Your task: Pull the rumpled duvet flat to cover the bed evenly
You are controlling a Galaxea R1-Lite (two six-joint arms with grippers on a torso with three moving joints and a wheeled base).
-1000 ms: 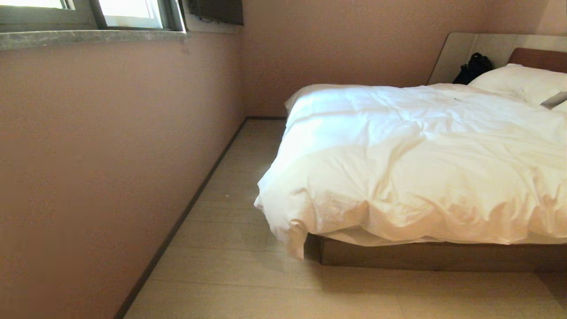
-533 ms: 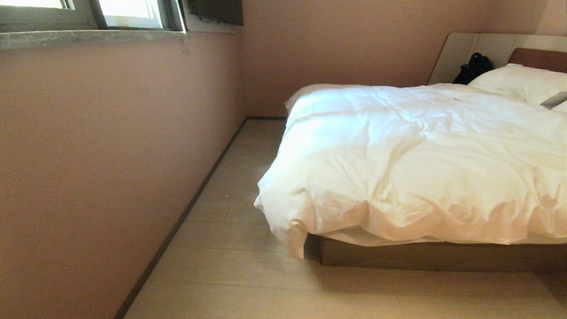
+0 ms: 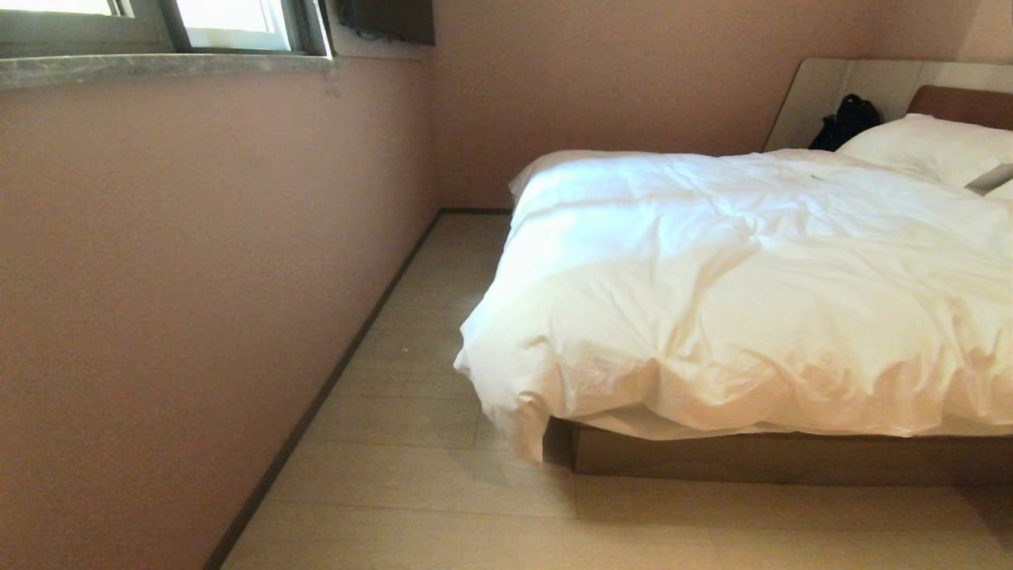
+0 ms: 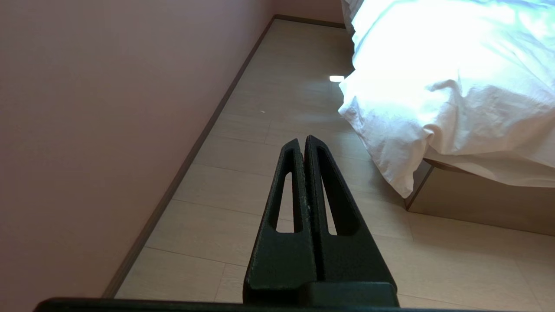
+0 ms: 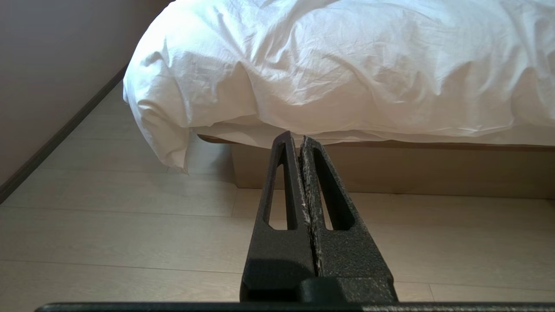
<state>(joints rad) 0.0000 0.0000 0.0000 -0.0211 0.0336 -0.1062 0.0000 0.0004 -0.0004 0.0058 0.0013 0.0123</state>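
**Duvet corner lies ahead, nearer my right arm**

I see the bed (image 3: pixel 760 459) with its long side facing me. The duvet (image 3: pixel 736 293), white, puffy and creased, covers it and droops over the foot-end corner toward the floor. My right gripper (image 5: pixel 300 138) points at that long side; my left gripper (image 4: pixel 302 139) points at the floor beside it. Both sets of fingers are closed, holding nothing.

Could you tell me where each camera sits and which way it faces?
Head view: high on the robot, looking down at the duvet on the bed; no arm shows.
Left wrist view: behind the left gripper, jaws shut, facing floor and wall.
Right wrist view: behind the right gripper, jaws shut, facing the bed's side.
All three share the duvet's hanging corner.
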